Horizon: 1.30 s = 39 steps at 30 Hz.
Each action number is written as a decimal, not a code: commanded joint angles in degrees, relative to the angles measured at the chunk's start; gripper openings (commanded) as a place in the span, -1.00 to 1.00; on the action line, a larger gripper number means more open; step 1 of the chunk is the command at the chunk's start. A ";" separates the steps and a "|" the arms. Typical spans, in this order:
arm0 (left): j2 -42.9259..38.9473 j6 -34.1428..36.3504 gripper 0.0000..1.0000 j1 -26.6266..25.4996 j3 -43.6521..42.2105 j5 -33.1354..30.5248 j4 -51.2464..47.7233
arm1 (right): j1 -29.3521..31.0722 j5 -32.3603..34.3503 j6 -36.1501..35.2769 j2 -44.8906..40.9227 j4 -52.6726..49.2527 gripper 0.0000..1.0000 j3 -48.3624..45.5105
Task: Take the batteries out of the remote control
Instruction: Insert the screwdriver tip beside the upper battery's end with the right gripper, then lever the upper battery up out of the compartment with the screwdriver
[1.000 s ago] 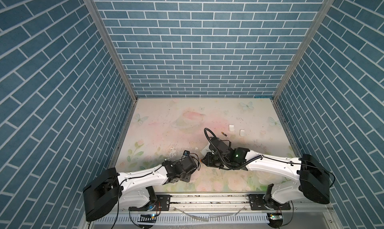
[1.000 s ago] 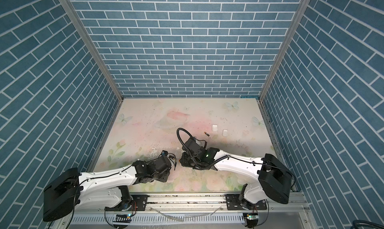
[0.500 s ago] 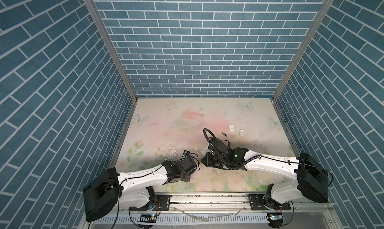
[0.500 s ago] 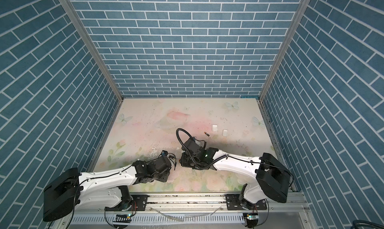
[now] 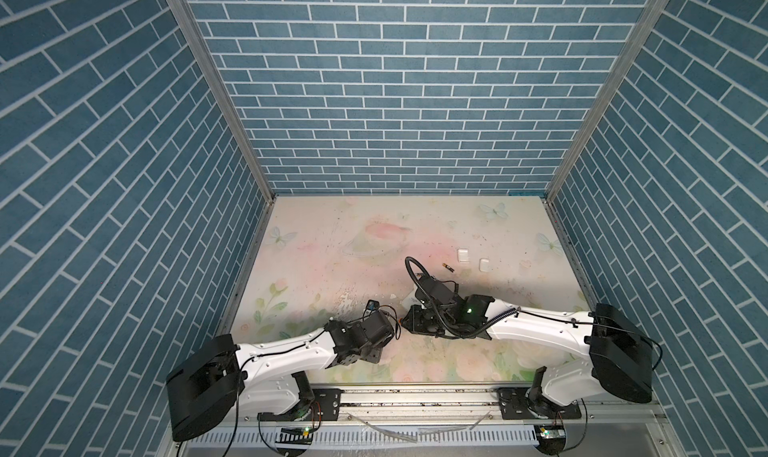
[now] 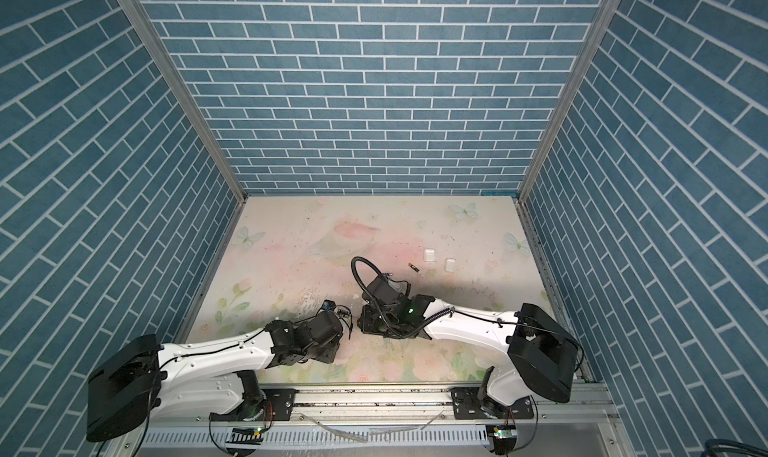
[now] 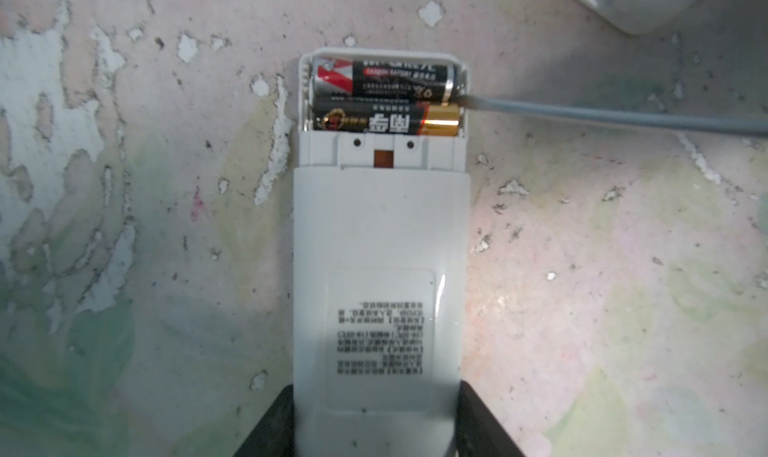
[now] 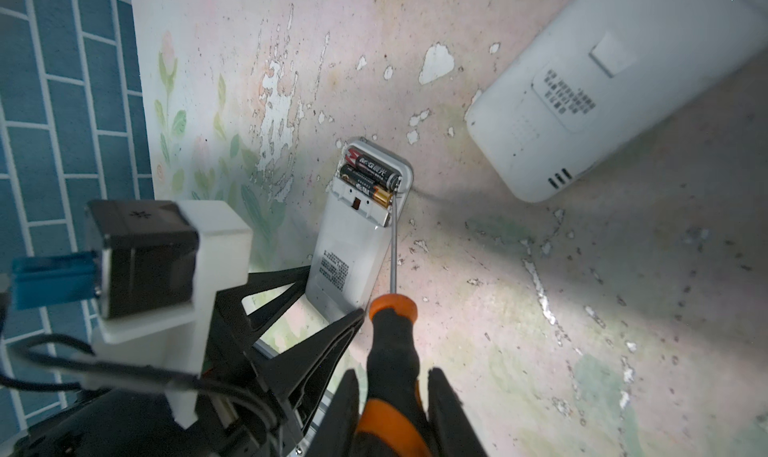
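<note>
Top views bright, sharp — wrist views softer; batteries (image 7: 384, 102) slightly blurred, table (image 8: 623, 268) shadowed.

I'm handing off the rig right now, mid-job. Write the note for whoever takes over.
Left gripper: shut on the remote, at its lower end.
Right gripper: shut on the screwdriver, tip at the end of the two batteries in the open compartment.
Done: two covers off, lying on the table; one loose battery beside them.
Left: pry out those two batteries. A second remote lies nearby; its compartment is out of sight.
</note>
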 commanded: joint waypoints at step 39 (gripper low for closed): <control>4.11 0.53 -0.23 -0.62 -3.05 6.54 -4.10 | -1.99 -1.29 -3.72 -1.59 6.76 -1.00 5.15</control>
